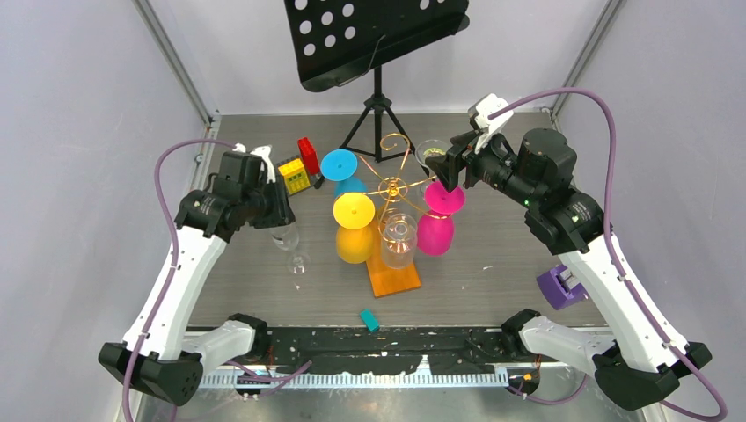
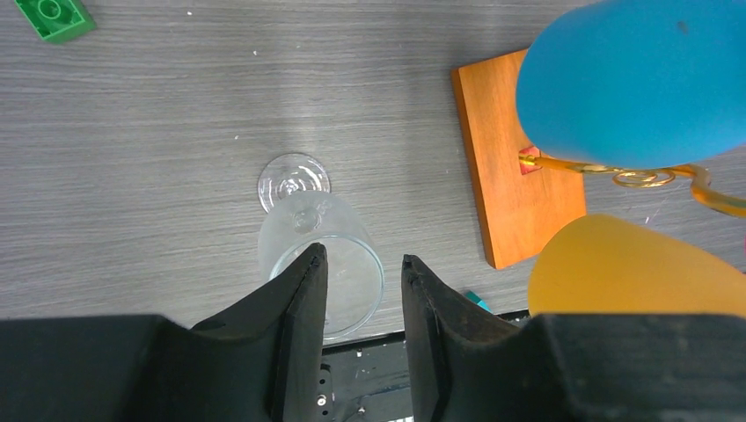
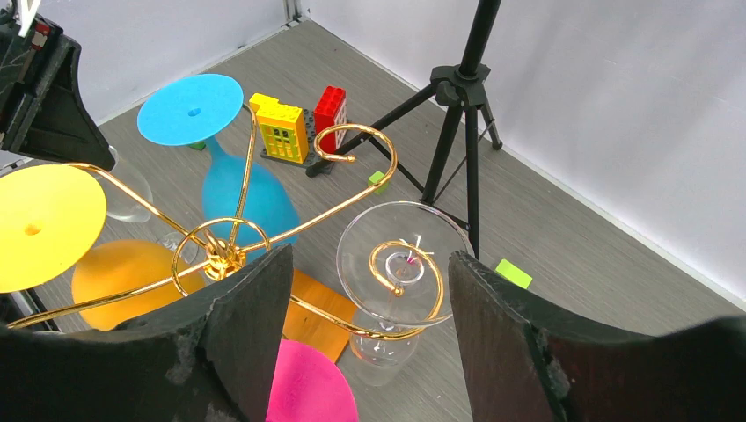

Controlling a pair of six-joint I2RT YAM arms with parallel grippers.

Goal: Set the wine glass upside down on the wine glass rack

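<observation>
Grey wood-grain table [image 1: 493, 255] between pale walls, seen from my overhead camera. The wine glass rack [image 1: 393, 187] stands at centre on its orange base [image 1: 394, 277]. A blue glass [image 1: 339, 164], yellow glass [image 1: 354, 244], pink glass [image 1: 435, 233] and hung clear glass [image 1: 398, 239] hang from it upside down. The wine glass [image 1: 286, 236] stands upright, left of the rack. My left gripper [image 2: 362, 257] hangs over its rim, jaws narrowly parted; contact I cannot tell. My right gripper [image 3: 369, 255] hovers over the rack's right side, jaws wide, empty.
</observation>
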